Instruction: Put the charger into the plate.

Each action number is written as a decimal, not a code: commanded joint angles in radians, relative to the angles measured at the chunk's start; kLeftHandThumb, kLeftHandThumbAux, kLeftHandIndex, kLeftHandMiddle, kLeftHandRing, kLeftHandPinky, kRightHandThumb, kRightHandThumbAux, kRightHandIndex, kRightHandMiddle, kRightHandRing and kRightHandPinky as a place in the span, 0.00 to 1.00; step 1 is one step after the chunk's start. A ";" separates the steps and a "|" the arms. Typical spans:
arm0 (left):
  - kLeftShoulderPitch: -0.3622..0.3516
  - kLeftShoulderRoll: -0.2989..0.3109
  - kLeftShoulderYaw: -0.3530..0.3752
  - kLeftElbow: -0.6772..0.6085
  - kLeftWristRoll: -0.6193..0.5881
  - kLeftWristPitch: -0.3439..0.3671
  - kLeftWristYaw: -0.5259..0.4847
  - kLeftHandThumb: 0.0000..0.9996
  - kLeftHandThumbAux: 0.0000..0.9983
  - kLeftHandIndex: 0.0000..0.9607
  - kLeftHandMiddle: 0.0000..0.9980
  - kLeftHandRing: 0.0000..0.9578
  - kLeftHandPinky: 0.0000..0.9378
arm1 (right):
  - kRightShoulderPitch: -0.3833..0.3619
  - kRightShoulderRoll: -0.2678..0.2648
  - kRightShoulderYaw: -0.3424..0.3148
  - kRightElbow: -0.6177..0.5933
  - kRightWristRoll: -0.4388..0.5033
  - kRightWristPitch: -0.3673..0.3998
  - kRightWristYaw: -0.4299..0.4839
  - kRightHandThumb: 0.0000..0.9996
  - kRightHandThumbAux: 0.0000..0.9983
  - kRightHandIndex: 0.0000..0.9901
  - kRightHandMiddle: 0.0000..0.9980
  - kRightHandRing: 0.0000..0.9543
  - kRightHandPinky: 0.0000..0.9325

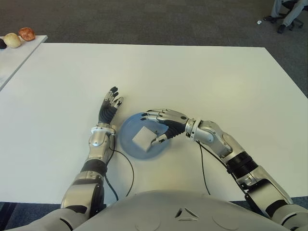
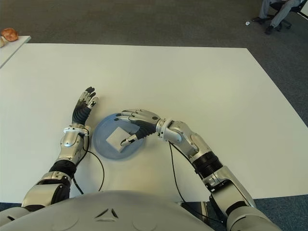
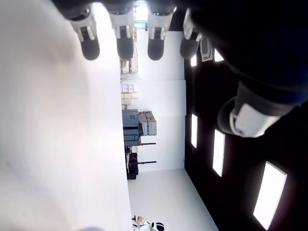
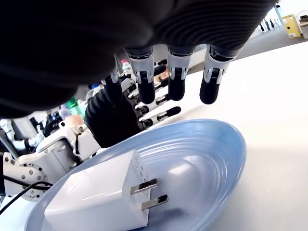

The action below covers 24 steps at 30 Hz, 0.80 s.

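Note:
The white cube-shaped charger [image 1: 142,138] lies in the blue plate [image 1: 126,144] near the table's front middle, its two prongs [image 4: 149,191] sticking out sideways. My right hand [image 1: 152,128] hovers just over the plate from the right, fingers [image 4: 175,79] stretched out above the charger and thumb close beside it, holding nothing. My left hand [image 1: 111,103] shows just left of the plate, fingers straight and pointing away from me, with nothing in it.
The white table [image 1: 192,77] stretches wide beyond the plate. A second table at the far left carries a pale round object [image 1: 13,40] and a reddish one [image 1: 27,33]. A seated person's legs [image 1: 288,14] show at the far right on the carpet.

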 commanded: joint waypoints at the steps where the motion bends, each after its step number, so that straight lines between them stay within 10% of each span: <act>1: 0.074 -0.034 -0.017 0.068 0.010 0.042 -0.007 0.00 0.53 0.09 0.08 0.04 0.03 | -0.013 -0.003 -0.016 0.019 0.002 -0.016 -0.015 0.24 0.18 0.00 0.00 0.00 0.00; 17: 0.053 -0.035 -0.007 0.093 -0.001 0.064 -0.011 0.00 0.54 0.12 0.10 0.06 0.03 | -0.099 0.036 -0.083 0.077 0.029 0.033 -0.027 0.24 0.16 0.00 0.00 0.00 0.00; 24: 0.047 -0.033 -0.006 0.109 0.006 0.057 0.000 0.00 0.54 0.11 0.10 0.06 0.04 | -0.233 0.114 -0.136 0.303 0.016 0.092 -0.182 0.22 0.22 0.00 0.00 0.00 0.00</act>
